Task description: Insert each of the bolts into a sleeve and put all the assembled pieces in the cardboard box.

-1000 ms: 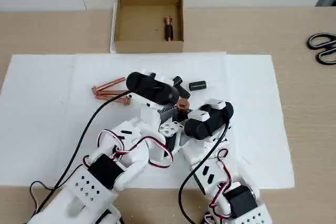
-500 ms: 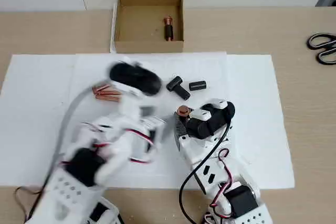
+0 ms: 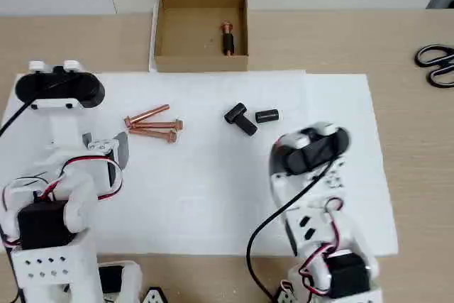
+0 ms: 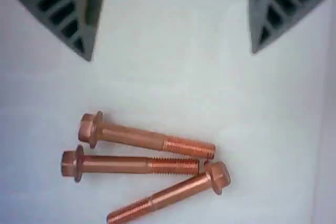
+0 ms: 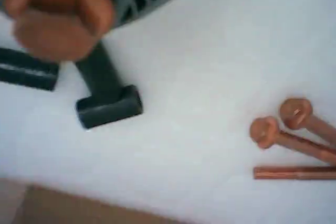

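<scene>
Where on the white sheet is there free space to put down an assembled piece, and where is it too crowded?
Free: the sheet between the left arm and the right arm, nearer their bases than the three bolts and the sleeves; also the strip right of the sleeves, toward the scissors. Crowded: around bolts and sleeves, near the cardboard box.
</scene>
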